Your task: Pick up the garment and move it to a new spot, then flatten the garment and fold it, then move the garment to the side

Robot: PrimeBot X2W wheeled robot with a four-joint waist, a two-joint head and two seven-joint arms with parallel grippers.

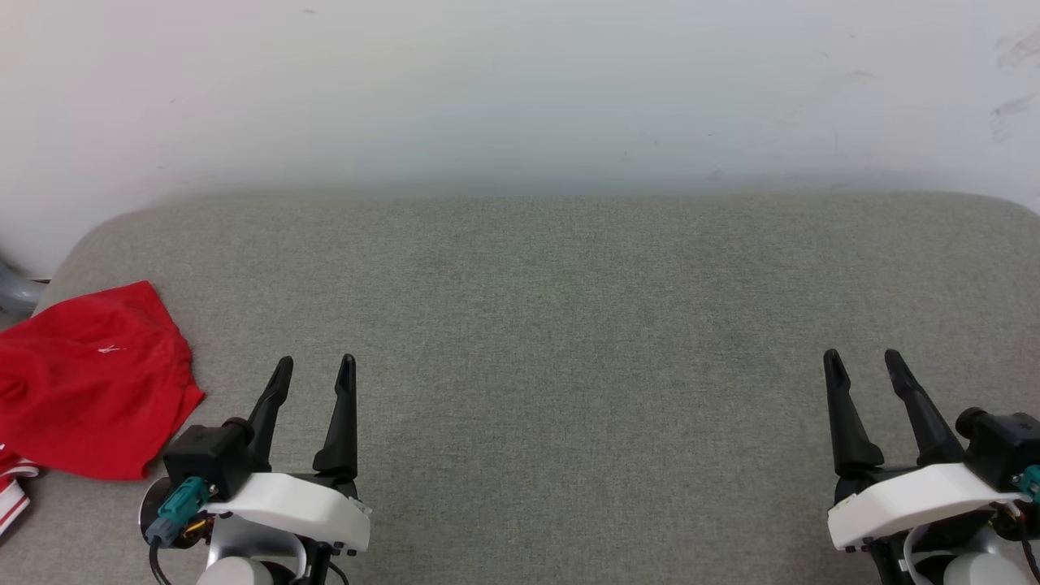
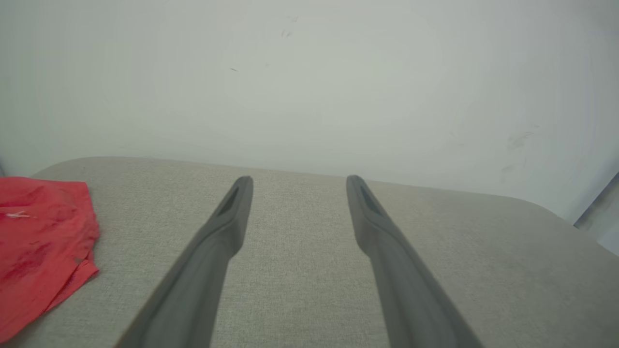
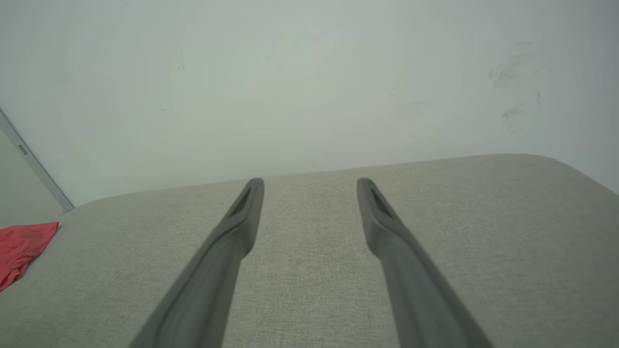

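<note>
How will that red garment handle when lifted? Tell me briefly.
The garment probably goes floppy and drapes: it lies creased and bunched. Likely light, being thin fabric. Pushed, it would probably wrinkle rather than slide on the textured grey surface.

The grey fabric-covered table (image 1: pixel 569 325) gives free passage from its middle to the right. The bunched red jersey (image 1: pixel 89 382) occupies the near left corner, just left of the left tool (image 1: pixel 316 360). A white wall (image 1: pixel 520 81) bounds the far edge.

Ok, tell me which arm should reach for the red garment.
Left, probably. The left gripper stands open right beside the garment; the right gripper, also open, is far across the grey cushion.
</note>
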